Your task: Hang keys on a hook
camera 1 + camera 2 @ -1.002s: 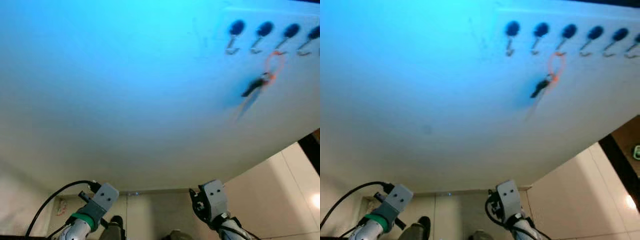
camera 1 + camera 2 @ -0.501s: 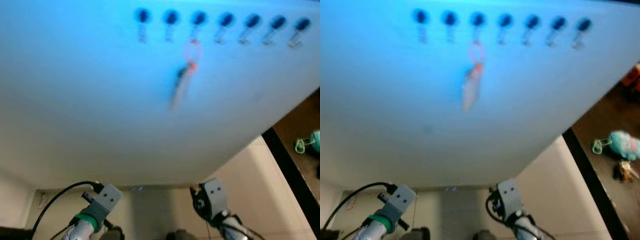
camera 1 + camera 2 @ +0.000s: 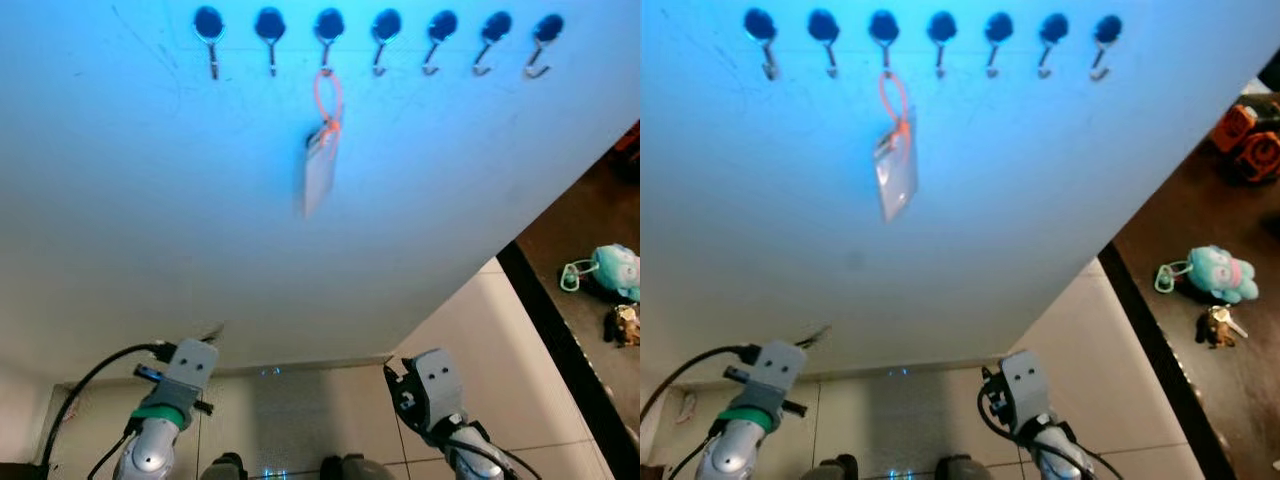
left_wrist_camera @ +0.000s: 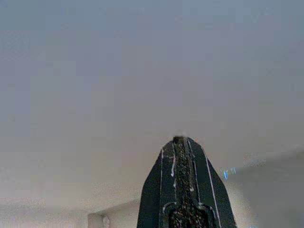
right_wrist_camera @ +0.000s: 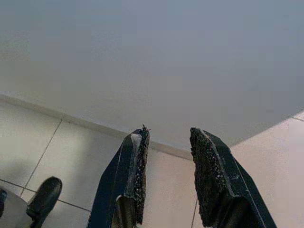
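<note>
The right gripper (image 5: 168, 178) is hanging low near the floor, its two black fingers (image 5: 134, 178) standing apart with a clear gap between them and nothing in that gap. It is pointing at the foot of the white wall (image 5: 152, 61), where the wall is meeting the pale tiled floor (image 5: 33, 152). The left gripper (image 4: 183, 190) is also hanging low, its fingers pressed together into a single dark wedge, holding nothing and facing the same plain wall.

In the head views both silver arms are showing at the bottom edge, the left arm (image 3: 165, 415) trailing a black cable (image 3: 85, 385), the right arm (image 3: 435, 405) beside it, well below the hooks.

High on the wall a row of seven hooks (image 3: 375, 35) with dark round mounts is running across. The keys (image 3: 320, 165), a pale flat tag on an orange loop (image 3: 327, 95), are hanging from the third hook from the left (image 3: 328, 35), resting against the wall.

To the right, a dark counter (image 3: 1200, 400) is carrying a teal plush toy (image 3: 1218, 272), a small bunch of keys (image 3: 1215, 325) just in front of it, and an orange-and-black object (image 3: 1248, 135) farther back.
</note>
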`<state>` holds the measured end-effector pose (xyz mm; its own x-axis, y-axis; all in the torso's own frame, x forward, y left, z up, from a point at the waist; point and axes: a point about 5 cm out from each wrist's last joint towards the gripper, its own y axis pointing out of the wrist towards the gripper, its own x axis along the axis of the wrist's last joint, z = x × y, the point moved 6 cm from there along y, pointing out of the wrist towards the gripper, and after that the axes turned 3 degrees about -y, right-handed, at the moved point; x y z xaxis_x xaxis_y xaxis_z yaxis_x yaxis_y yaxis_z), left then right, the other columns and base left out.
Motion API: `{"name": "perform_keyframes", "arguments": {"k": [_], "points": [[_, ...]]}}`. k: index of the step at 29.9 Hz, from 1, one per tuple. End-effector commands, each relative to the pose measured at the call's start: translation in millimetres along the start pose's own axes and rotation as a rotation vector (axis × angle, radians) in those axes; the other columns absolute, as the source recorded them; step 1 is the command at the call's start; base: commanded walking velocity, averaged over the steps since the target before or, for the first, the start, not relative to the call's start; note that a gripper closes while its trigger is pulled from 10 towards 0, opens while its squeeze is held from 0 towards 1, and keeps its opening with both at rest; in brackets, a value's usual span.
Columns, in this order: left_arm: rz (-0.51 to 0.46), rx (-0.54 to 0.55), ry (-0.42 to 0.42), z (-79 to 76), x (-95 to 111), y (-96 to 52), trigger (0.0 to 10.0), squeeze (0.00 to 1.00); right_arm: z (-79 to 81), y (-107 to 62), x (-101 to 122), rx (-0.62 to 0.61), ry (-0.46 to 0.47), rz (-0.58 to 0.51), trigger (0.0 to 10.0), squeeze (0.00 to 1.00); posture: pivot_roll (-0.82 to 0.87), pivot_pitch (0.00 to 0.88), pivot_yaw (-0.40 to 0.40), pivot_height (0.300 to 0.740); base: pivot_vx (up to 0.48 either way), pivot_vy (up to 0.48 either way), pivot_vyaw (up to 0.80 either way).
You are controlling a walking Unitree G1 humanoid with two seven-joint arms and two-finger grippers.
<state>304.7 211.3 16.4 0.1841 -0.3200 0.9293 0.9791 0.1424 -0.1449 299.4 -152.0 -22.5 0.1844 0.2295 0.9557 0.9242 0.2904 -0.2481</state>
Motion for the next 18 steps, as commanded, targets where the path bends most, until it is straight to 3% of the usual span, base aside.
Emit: {"name": "perform_keyframes", "arguments": {"k": [1, 2, 4, 8, 10, 13, 16, 18], "points": [[0.026, 0.062, -0.084, 7.1, -2.9, -3.9, 10.0, 0.00, 0.1, -4.2, -5.3, -0.001, 0.014, 0.012, 10.0, 0.00, -0.01, 0.136, -0.024, 0.740, 0.000, 0.000, 0.00], [-0.009, 0.108, -0.146, 14.4, 8.5, -2.9, 10.0, 0.00, -0.9, -3.3, -4.1, 0.003, 0.013, 0.010, 10.0, 0.00, 0.00, 0.135, -0.030, 0.740, 0.000, 0.000, 0.00], [-0.114, 0.098, -0.277, 17.8, 39.4, -0.9, 10.0, 0.00, -3.9, -1.1, -2.2, 0.009, 0.009, 0.011, 10.0, 0.00, 0.02, 0.134, -0.041, 0.740, 0.000, 0.000, 0.00], [-0.291, -0.111, -0.454, 0.4, 96.6, -8.7, 10.0, 0.00, -8.8, 4.2, 1.6, 0.019, 0.000, 0.015, 10.0, 0.00, 0.04, 0.130, -0.057, 0.740, 0.000, 0.000, 0.00], [-0.331, -0.206, -0.490, -8.3, 114.4, -14.0, 10.0, 0.00, -9.8, 6.2, 3.0, 0.023, -0.004, 0.016, 10.0, 0.00, 0.05, 0.131, -0.062, 0.740, 0.000, 0.000, 0.00], [-0.354, -0.259, -0.507, -12.6, 127.8, -16.9, 10.0, 0.00, -10.1, 7.6, 4.0, 0.029, -0.008, 0.018, 10.0, 0.00, 0.05, 0.131, -0.062, 0.740, 0.000, 0.000, 0.00], [-0.470, -0.317, -0.465, -16.8, 163.7, -25.2, 10.0, 0.00, -8.4, 8.6, 3.6, 0.042, -0.014, 0.025, 10.0, 0.00, 0.05, 0.131, -0.068, 0.740, 0.000, 0.000, 0.00], [-0.546, -0.398, -0.506, -21.9, 190.7, -35.8, 10.0, 0.00, -7.2, 8.6, 2.5, 0.047, -0.015, 0.030, 10.0, 0.00, 0.05, 0.131, -0.068, 0.740, 0.000, 0.000, 0.00]]}}
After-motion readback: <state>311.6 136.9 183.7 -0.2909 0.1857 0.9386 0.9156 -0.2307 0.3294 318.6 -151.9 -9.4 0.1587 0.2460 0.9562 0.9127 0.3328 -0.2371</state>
